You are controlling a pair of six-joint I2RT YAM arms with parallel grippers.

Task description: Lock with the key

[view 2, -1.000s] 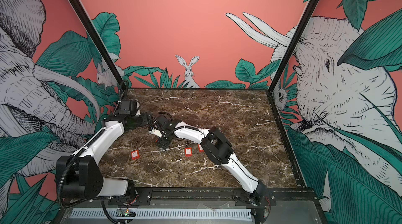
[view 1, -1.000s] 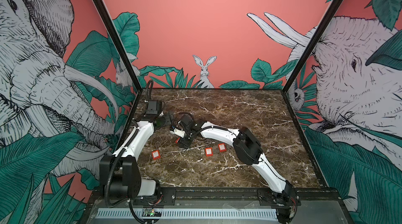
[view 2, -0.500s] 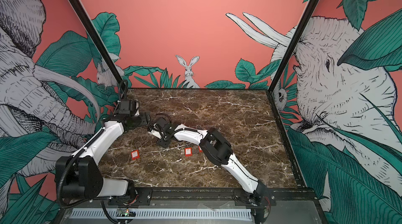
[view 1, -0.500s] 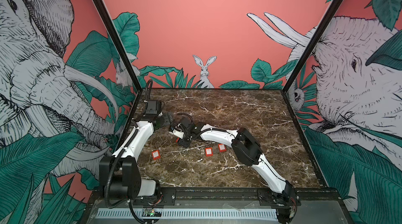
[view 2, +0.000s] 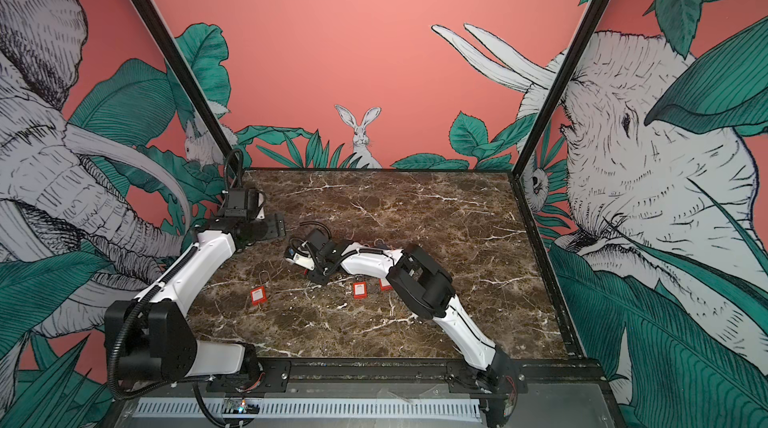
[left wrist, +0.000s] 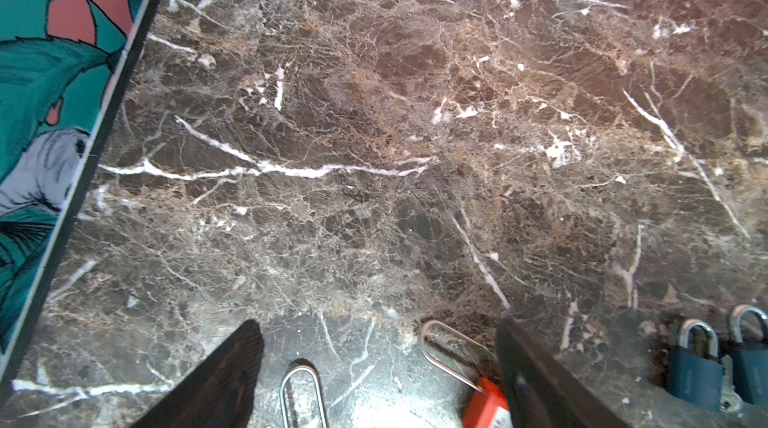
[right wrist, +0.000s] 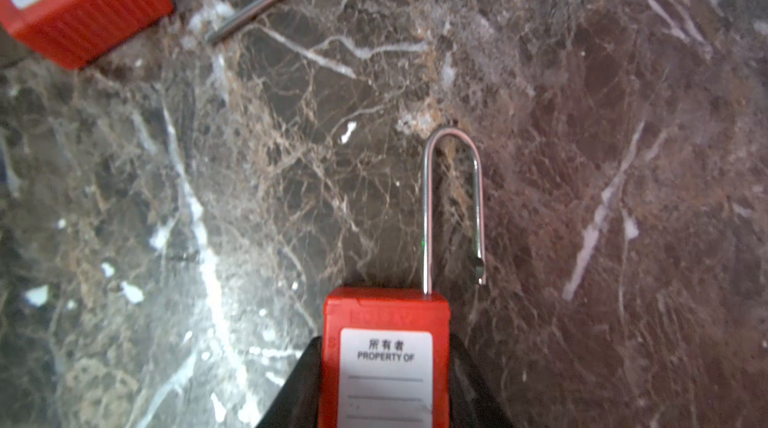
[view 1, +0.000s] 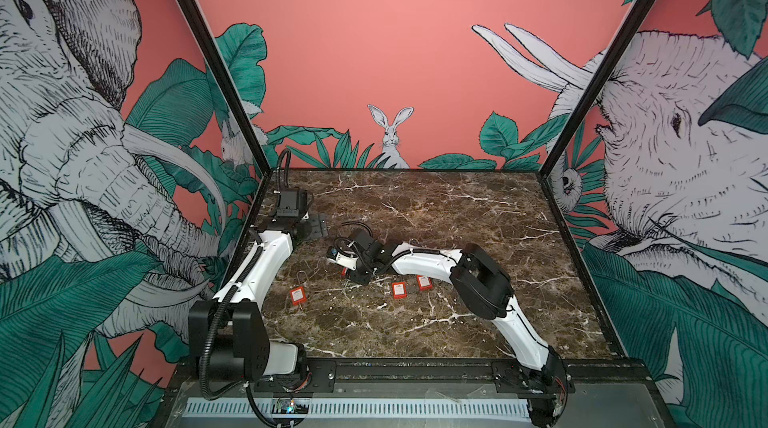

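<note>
At the far left of the brown marble surface (view 1: 457, 230), the left gripper (left wrist: 376, 345) hangs with its jaws spread wide, holding nothing. Nearer, a loose red padlock (view 1: 296, 295) lies alone. Left of centre, the right gripper (right wrist: 385, 341) clamps the sides of a red plastic padlock with a white label (right wrist: 386, 363). Its thin steel shackle (right wrist: 453, 206) is open, with one leg free of the body. Just to the right lie a third red padlock (view 1: 399, 289) and a fourth red padlock (view 1: 424, 282).

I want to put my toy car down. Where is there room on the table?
Bare: the middle back of the table, up to the rabbit wall, and its right side past the right arm. Crowded: middle-left, around the red locks and the right hand.
</note>
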